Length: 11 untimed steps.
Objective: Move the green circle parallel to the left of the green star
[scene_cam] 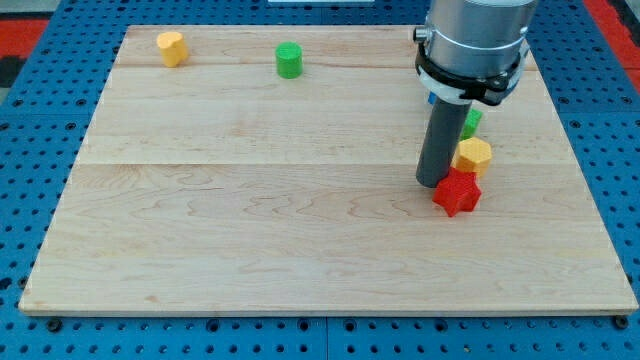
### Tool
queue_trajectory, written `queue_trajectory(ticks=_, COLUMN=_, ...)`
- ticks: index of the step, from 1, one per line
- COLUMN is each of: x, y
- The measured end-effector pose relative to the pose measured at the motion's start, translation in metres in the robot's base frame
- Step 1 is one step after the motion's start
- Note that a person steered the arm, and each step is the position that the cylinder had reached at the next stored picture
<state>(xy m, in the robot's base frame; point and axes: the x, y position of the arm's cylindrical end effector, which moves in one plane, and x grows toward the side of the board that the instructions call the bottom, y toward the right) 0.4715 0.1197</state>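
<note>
Green circle (289, 60) sat near table (250, 240) top edge, well left of the green star (471, 122), which was half hidden behind the rod. Tip (434, 184) touched the red block's (457, 192) left side, beside a yellow hexagon (472, 156). No gripper fitted, so no open-or-closed state to record.

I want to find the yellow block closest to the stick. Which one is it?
The yellow hexagon block, right beside my tip and above the red star block. The other yellow block sits far away near the view's top-left corner.
</note>
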Motion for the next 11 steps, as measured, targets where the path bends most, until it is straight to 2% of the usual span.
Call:
queue_trajectory(ticks=3, x=0.019, y=0.008)
queue_trajectory(ticks=4, x=-0.011, y=-0.065)
queue_trajectory(ticks=5, x=-0.081, y=-0.070)
queue_trajectory(ticks=6, x=-0.138, y=-0.032)
queue_trajectory(ticks=7, x=-0.199, y=-0.051)
queue_trajectory(ticks=8, x=-0.226, y=-0.129)
queue_trajectory(ticks=9, x=-0.212, y=-0.206)
queue_trajectory(ticks=11, x=-0.166, y=-0.301)
